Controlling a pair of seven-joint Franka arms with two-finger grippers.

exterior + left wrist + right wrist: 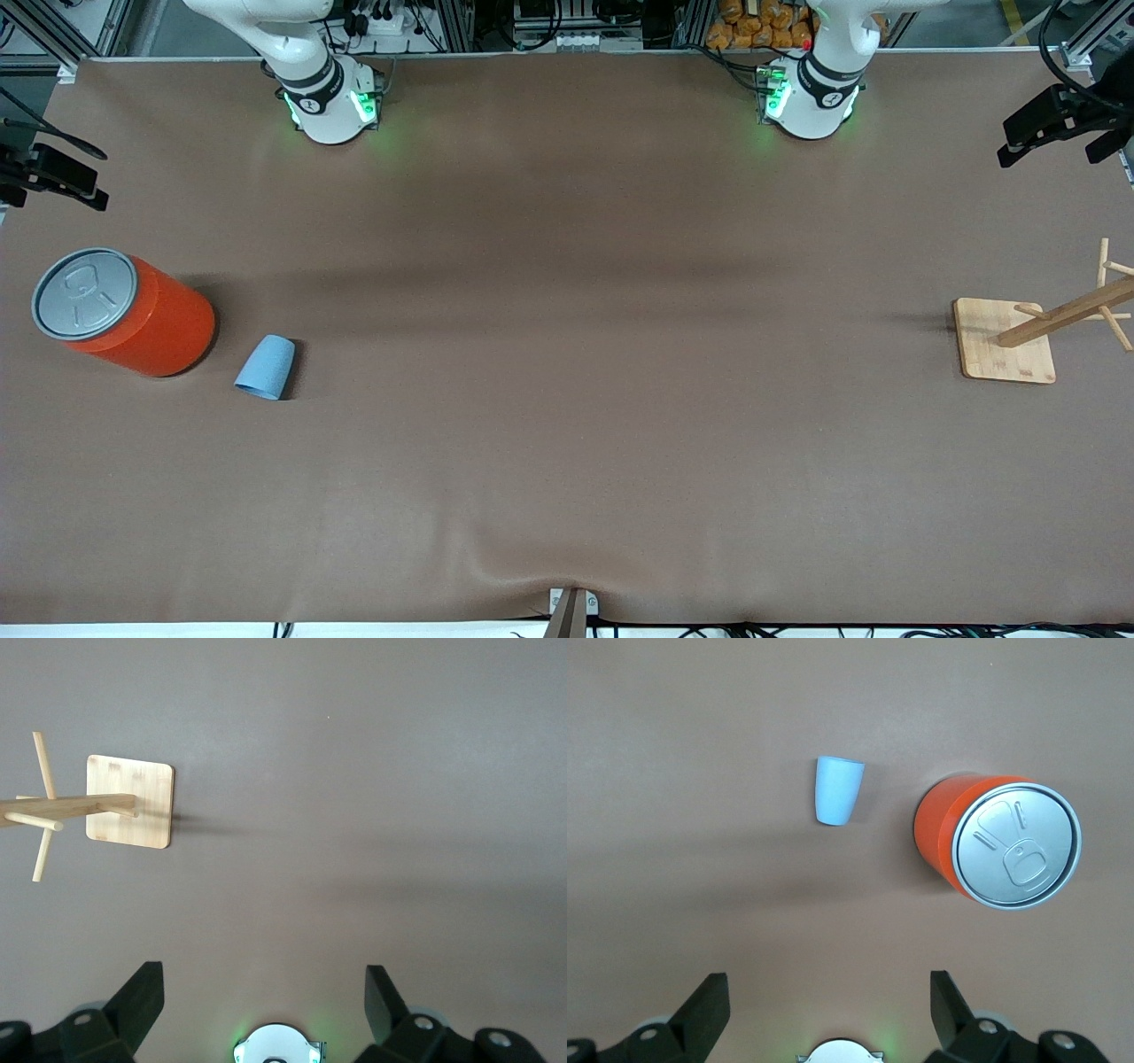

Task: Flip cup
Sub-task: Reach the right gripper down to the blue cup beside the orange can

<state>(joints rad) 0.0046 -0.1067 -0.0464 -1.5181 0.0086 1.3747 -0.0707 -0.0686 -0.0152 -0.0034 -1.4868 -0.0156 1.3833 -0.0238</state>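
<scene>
Overhead, both open hands, left (264, 992) and right (829, 992), above brown table (567, 399).

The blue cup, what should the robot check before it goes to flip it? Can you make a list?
1. Cup in view, lying on its side: ok.
2. Cup apart from the orange can beside it, with a gap to reach in: ok.
3. Right gripper open, holding nothing, high over the table with the cup and can in its view: ok.
4. Left gripper open, holding nothing, waiting high over the left arm's end of the table, where the wooden rack stands: ok.
5. Brown table cover flat around the cup: ok.
</scene>
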